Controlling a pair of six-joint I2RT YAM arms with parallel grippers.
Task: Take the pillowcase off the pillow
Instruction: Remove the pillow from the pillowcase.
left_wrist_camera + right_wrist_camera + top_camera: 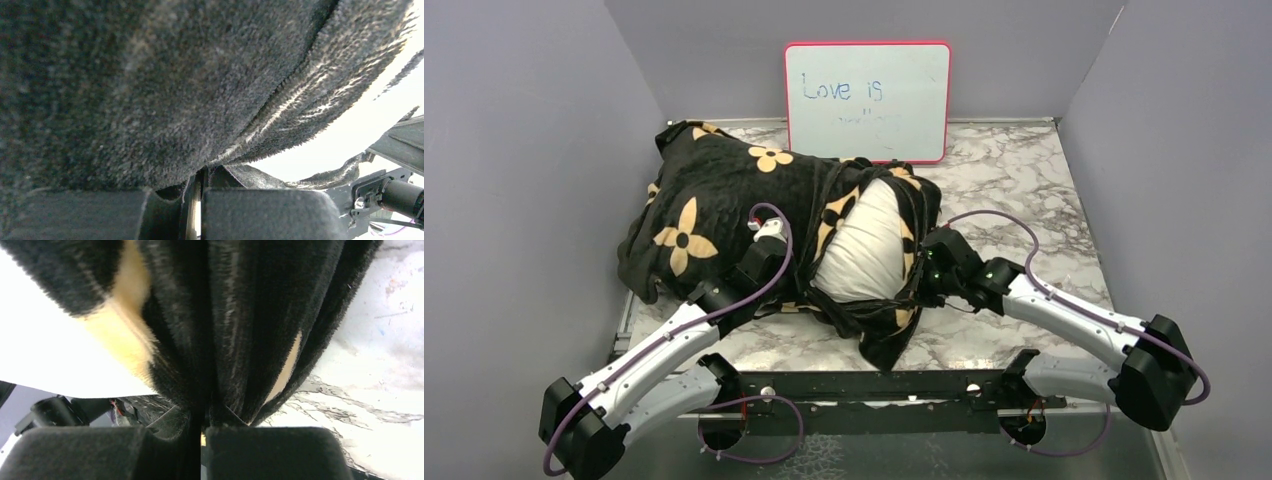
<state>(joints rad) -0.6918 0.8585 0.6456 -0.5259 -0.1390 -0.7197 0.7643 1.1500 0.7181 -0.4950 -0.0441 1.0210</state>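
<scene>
The black pillowcase (pixel 714 205) with tan flowers covers most of the white pillow (pixel 869 245), whose near right end bulges out of the open mouth. My left gripper (pixel 799 282) is shut on the pillowcase's rim at the left of the opening; in the left wrist view black velvety fabric (pixel 165 90) fills the frame above the closed jaws. My right gripper (pixel 921 283) is shut on the rim at the right of the opening; in the right wrist view bunched black and tan fabric (pixel 235 325) runs into the closed jaws, with white pillow (pixel 45 350) at the left.
A pink-framed whiteboard (pixel 867 100) leans on the back wall behind the pillow. Grey walls enclose the marble table (pixel 1024 190) on three sides. A dark metal rail (pixel 874 385) runs along the near edge between the arm bases.
</scene>
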